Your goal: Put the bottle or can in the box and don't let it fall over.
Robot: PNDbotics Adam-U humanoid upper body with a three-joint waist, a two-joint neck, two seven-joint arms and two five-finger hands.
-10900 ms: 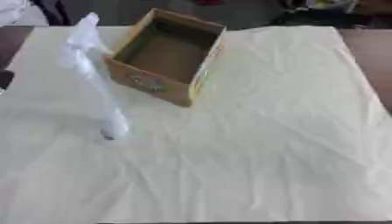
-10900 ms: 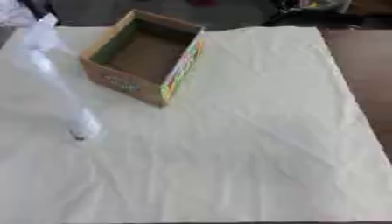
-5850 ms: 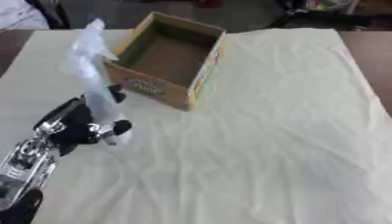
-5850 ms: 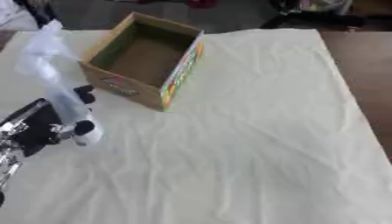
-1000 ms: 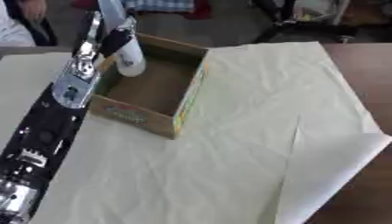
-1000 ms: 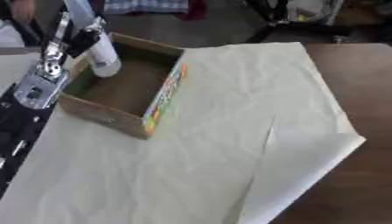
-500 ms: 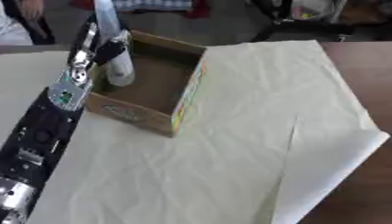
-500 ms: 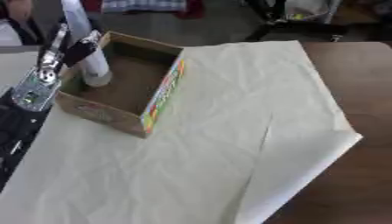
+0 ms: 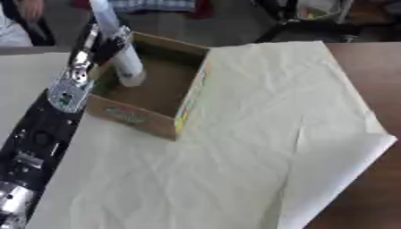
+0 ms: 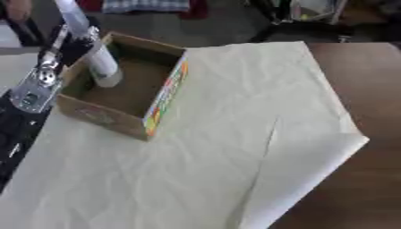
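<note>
Clear plastic bottle (image 9: 117, 49) stands inside the cardboard box (image 9: 184, 109), near its left wall.
The left hand (image 9: 100, 42) has its fingers curled round the bottle's upper body, presumably steadying it upright; the right hand is out of view.

Your left arm (image 9: 35, 143) was black with silver joint plates; behind the dark fingers (image 9: 109, 44) sat a round silver disc.
</note>
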